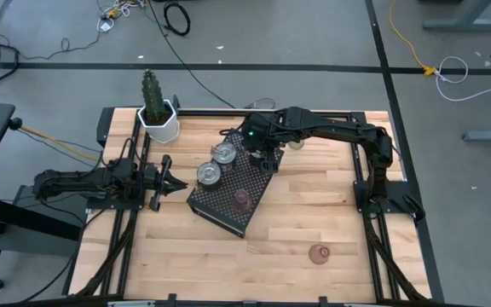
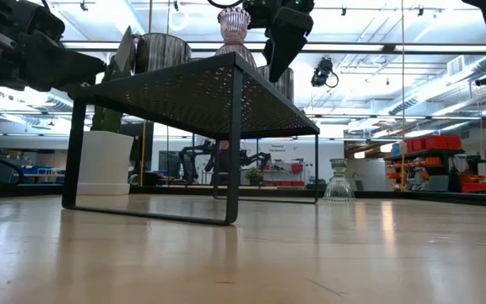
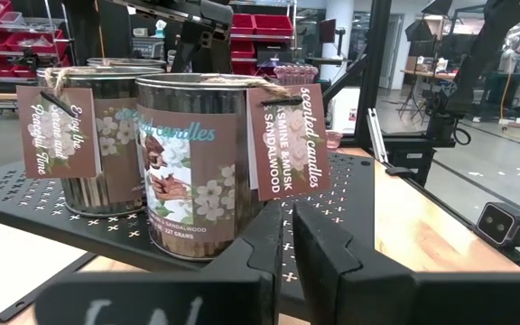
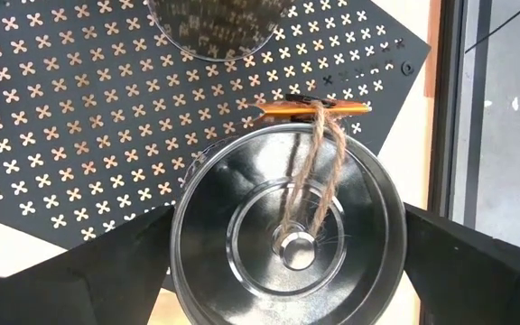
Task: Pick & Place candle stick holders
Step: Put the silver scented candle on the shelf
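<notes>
The right gripper (image 1: 267,160) reaches over the far corner of the black tray (image 1: 226,215). Its jaws are spread wide, 1 on each side of a silver tin (image 4: 287,244), without gripping it. The tin stands upright and the twine on its lid is free. From the low view the tin looks to be on the tray top, so I judge this is the set-down at that corner.

2 other tins (image 1: 224,153) stand side by side on the tray's near-left part, and a pink holder (image 1: 241,199) stands toward its middle. That leaves the corner as open room.

Off the tray, a second pink holder (image 1: 319,253) sits on the wooden surface (image 1: 331,205), well apart from it. A clear holder (image 2: 337,179) stands beyond the tray.

The left gripper (image 1: 167,179) waits raised beside the tray's left edge with its jaws narrow and empty, clear of the working arm.
</notes>
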Robot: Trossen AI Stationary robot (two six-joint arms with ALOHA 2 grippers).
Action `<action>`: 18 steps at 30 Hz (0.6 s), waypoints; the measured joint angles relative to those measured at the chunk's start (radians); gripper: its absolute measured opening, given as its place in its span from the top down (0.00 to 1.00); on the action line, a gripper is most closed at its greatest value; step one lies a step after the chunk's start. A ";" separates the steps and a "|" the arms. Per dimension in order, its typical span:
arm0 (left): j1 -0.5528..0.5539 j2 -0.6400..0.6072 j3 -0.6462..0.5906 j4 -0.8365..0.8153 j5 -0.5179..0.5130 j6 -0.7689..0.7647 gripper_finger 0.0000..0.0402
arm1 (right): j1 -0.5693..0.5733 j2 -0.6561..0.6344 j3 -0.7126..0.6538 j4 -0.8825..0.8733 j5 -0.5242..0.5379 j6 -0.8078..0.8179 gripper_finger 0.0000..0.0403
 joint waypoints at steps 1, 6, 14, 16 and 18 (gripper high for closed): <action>0.000 0.000 0.000 0.000 0.000 0.000 0.91 | 0.000 0.000 0.000 0.000 0.000 0.000 0.01; 0.000 0.000 0.000 0.000 0.000 0.000 0.91 | 0.000 0.000 0.000 0.006 0.001 -0.001 0.01; 0.000 0.000 0.000 0.000 0.000 0.000 0.91 | 0.000 0.000 0.000 0.010 0.000 -0.004 0.01; 0.000 0.000 0.000 0.000 0.000 0.000 0.91 | 0.000 0.000 0.000 0.010 0.000 -0.004 0.01; 0.000 0.000 0.000 0.000 0.000 0.000 0.91 | 0.000 0.000 0.000 0.011 -0.001 -0.004 0.01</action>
